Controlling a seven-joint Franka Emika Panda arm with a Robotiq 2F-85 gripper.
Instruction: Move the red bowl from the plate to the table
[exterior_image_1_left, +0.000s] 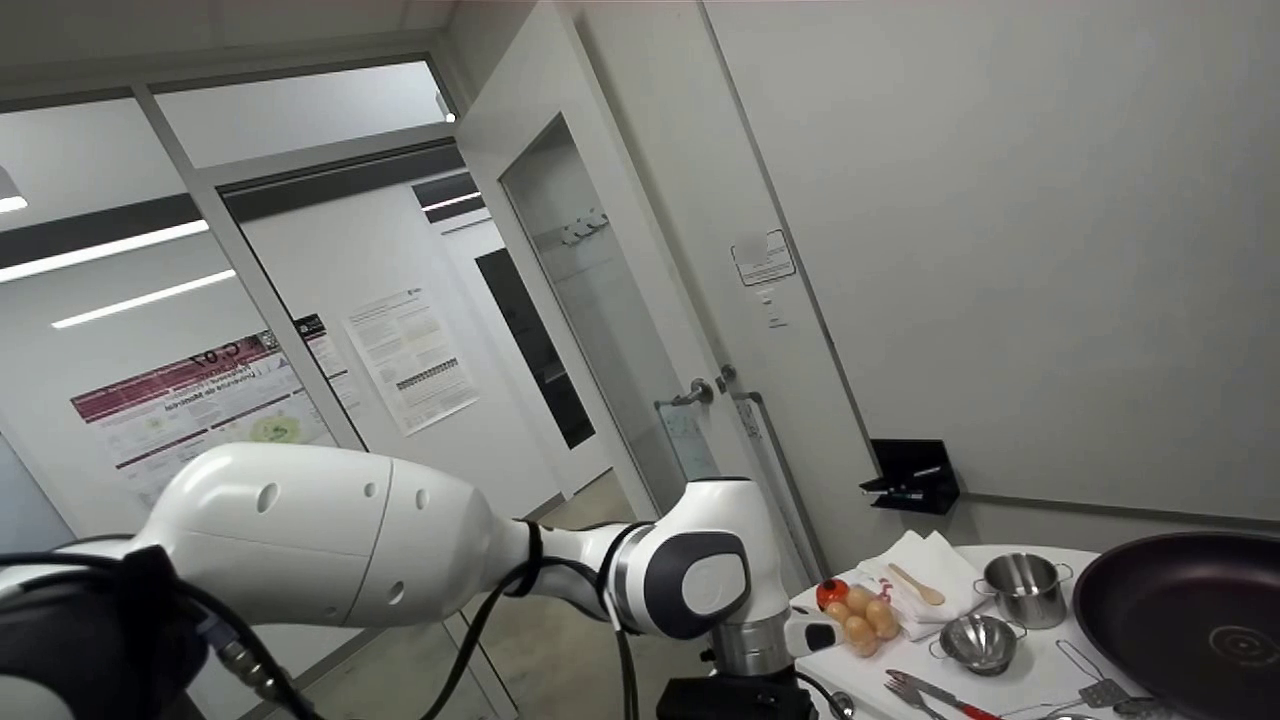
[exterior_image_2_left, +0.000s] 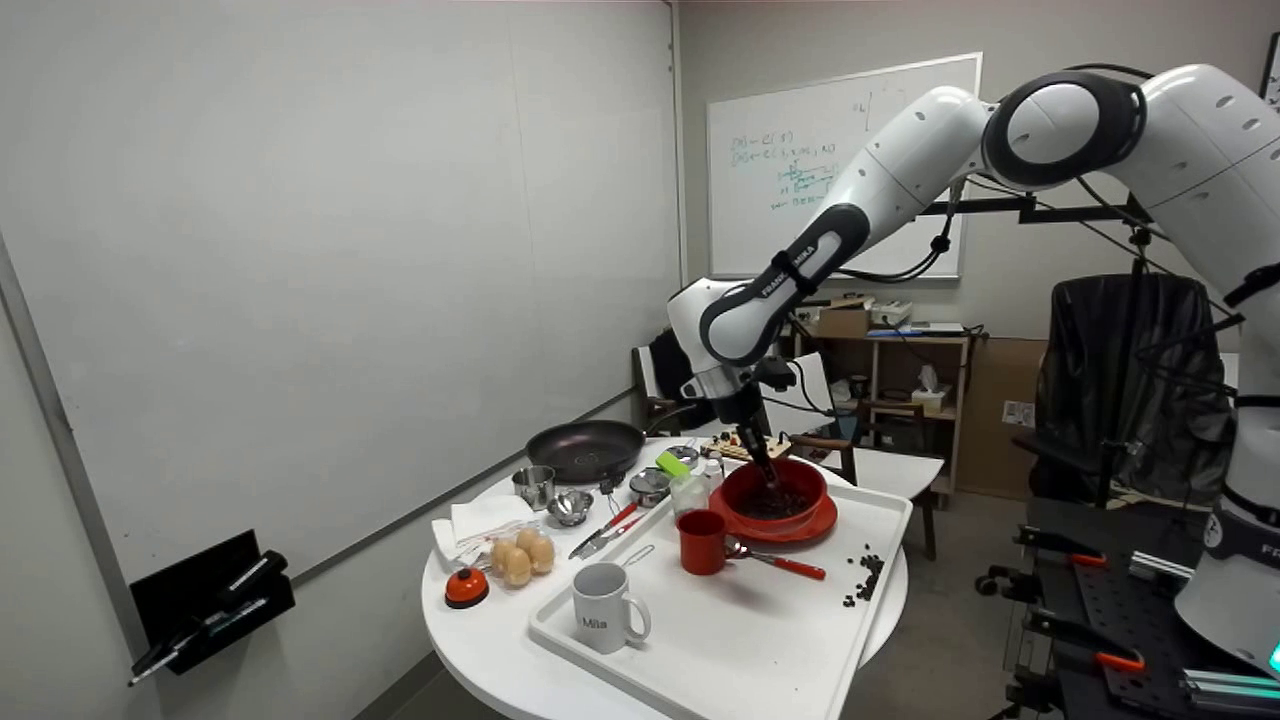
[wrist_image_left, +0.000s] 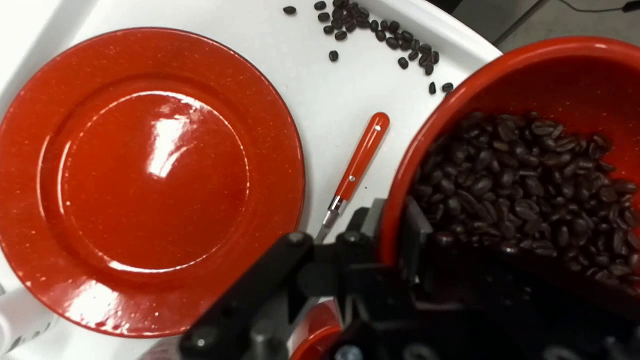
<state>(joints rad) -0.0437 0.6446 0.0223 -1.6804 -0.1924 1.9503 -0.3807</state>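
the gripper (wrist_image_left: 394, 225) is clamped on the wall of the red bowl (wrist_image_left: 560, 85), 1 finger inside and 1 outside, as the wrist view shows. the bowl holds dark coffee beans (wrist_image_left: 520, 200) and is raised above the white tray (exterior_image_2_left: 740, 650), to the right of the red plate (wrist_image_left: 165, 200) in that view and clear of it. in an exterior view the bowl is nearer than the plate and hides part of it. a red-handled utensil (wrist_image_left: 361, 160) lies near the plate and a red cup (exterior_image_2_left: 702, 543). a pale mug (exterior_image_2_left: 600, 605) stands at the near left of the tray; loose beans (wrist_image_left: 393, 43) are scattered along the tray's right side. the tray sits on the white table (exterior_image_2_left: 478, 635), with brown eggs (exterior_image_2_left: 517, 567) to its left and a frying pan (exterior_image_2_left: 585, 450) on the far side.
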